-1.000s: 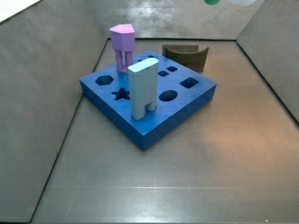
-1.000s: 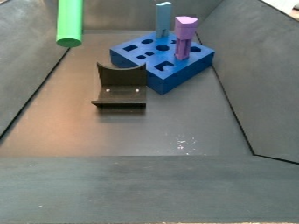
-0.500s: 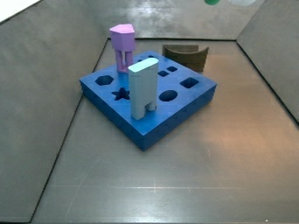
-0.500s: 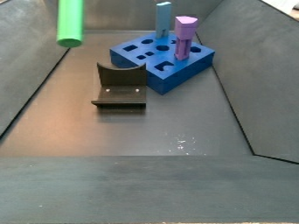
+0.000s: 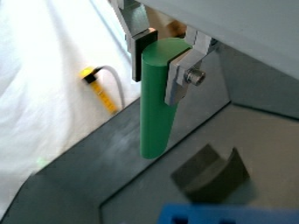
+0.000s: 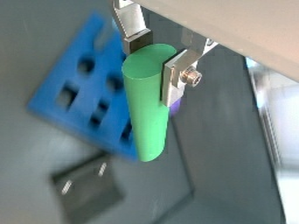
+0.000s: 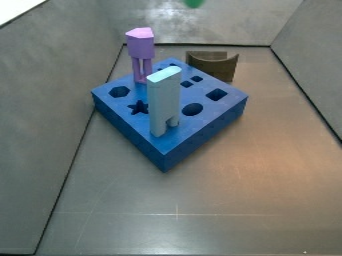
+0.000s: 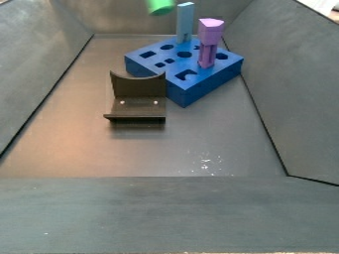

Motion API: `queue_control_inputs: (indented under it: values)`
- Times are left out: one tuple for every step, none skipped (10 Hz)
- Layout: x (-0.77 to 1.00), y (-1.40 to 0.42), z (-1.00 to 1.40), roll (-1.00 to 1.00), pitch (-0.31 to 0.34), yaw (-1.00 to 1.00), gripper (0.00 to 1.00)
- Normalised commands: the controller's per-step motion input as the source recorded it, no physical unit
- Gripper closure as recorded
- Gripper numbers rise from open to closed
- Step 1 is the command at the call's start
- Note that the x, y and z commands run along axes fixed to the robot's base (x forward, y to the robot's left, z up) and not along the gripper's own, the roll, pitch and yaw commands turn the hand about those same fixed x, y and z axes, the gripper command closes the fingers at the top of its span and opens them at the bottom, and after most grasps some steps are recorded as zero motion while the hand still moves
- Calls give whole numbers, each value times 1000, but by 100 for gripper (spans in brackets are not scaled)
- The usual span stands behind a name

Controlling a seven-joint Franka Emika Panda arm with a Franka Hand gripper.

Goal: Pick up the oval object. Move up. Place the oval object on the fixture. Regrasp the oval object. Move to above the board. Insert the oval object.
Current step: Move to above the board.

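Note:
My gripper (image 5: 160, 54) is shut on the upper end of the oval object (image 5: 156, 105), a long bright green peg that hangs down from the fingers (image 5: 177, 75). Both wrist views show this hold, with the gripper (image 6: 156, 57) closed on the oval object (image 6: 146, 109). Below it lie the blue board (image 6: 47, 92) and the dark fixture (image 6: 87, 185). In the side views only the peg's lower tip (image 7: 195, 3) (image 8: 161, 5) shows at the upper edge, high above the floor. The gripper itself is out of frame there. The fixture (image 8: 135, 96) stands beside the board (image 8: 185, 91).
A purple peg (image 7: 139, 48) and a light-blue peg (image 7: 162, 98) stand upright in the board (image 7: 160, 150). The fixture (image 7: 214, 64) sits behind it. Grey sloping walls enclose the floor. A yellow cable (image 5: 103, 87) lies outside the wall.
The green peg has gone higher and sideways toward the board; less of it now shows at the upper edge of one of the side views. Board, pegs and fixture have not moved.

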Motion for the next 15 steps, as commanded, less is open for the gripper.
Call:
queue_control_inputs:
  values:
    - [-1000, -891, 444, -490, -151, 1000, 100]
    - [-1000, -880, 444, -481, -173, 1000, 100]
    - [-787, -648, 335, -461, -216, 1000, 100]
    - [-544, -433, 221, -447, -244, 1000, 100]
    - [-255, -161, 73, -426, -291, 1000, 100]
    - [-181, -95, 32, -417, -308, 1000, 100]
    - [-119, -35, 29, -384, -371, 1000, 100]
    - [-109, -13, 9, -369, -399, 1000, 100]
    - [-102, 14, -2, -338, -455, 1000, 100]
    - [-97, 14, 5, -310, -497, 1000, 100]
    - [-89, 17, -7, -280, -538, 1000, 100]
    - [-80, 15, -4, -246, -578, 1000, 100]
    - [-70, 16, -6, -197, -633, 1000, 100]
    - [-69, 15, -9, -157, -682, 1000, 100]
    - [-66, 12, -5, -130, -713, 1000, 100]
